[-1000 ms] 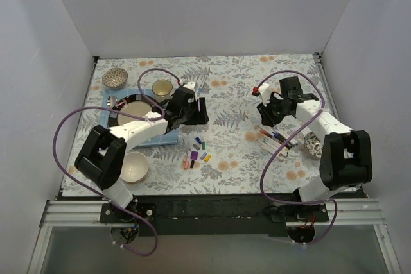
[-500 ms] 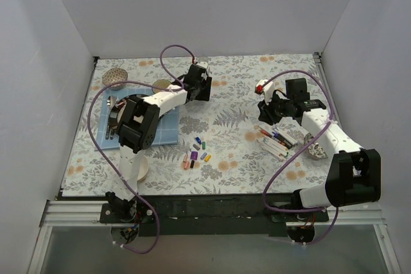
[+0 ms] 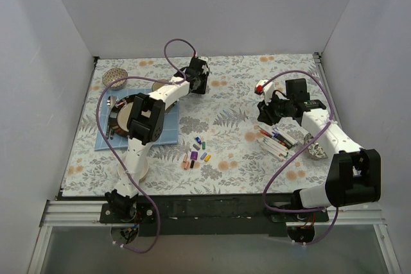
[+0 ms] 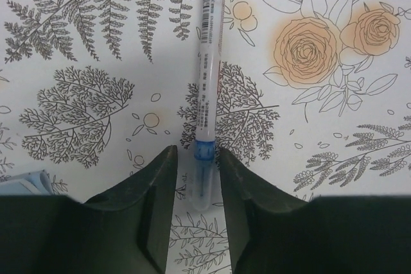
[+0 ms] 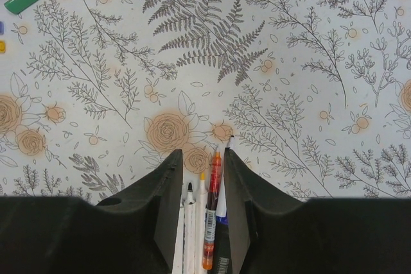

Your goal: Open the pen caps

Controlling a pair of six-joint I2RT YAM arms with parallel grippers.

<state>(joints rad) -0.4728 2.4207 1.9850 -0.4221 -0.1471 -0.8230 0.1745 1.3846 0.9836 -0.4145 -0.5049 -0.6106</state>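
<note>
Plastic, likely light and slick: blue pen (image 4: 207, 62) ends between the open left gripper (image 4: 196, 151). Pinch its stiff barrel; right gripper (image 5: 202, 152) open too

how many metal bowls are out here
2. One metal bowl sits at the far left. The other is on the right, partly hidden behind the right arm. The arms could be hiding more.
</note>
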